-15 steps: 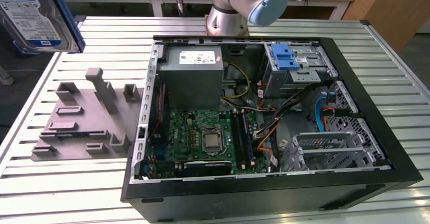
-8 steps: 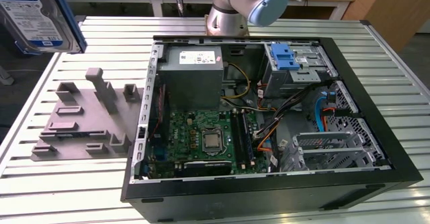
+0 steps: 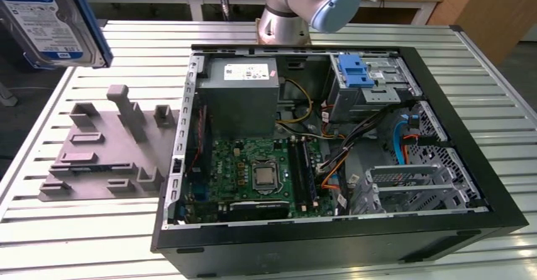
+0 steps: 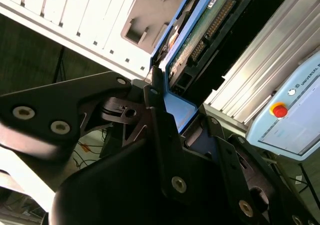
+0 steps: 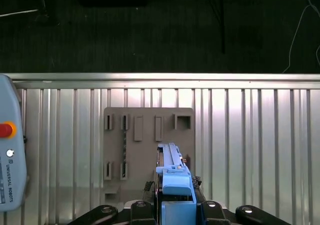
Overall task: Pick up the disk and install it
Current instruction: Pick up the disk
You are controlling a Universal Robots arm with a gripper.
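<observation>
In both wrist views the gripper [image 5: 176,207] is seen with its jaws clenched on the blue carrier frame of the disk [image 5: 172,167], which is held on edge and clear of every surface. The green circuit-board side and the connector row are given by the second wrist view, whereas the blue-and-white label face is given by the exterior view, where the disk [image 3: 46,25] is raised high at the exterior view's left. Beyond the disk, in the first wrist view, the grey fixture plate [image 5: 150,130] is seen lying on the ribbed worktop [image 5: 260,135], with a teach pendant [image 5: 9,150] near it. Farther off, in the exterior view, the open computer case [image 3: 336,245] is shown, well apart from the disk. The step in hand is judged to be the carry toward the case. It would be done well with the clamp held firm, the disk squared to a drive cage [image 3: 419,182], and the loose cables [image 3: 369,129] avoided. Which cage is meant cannot be told.
</observation>
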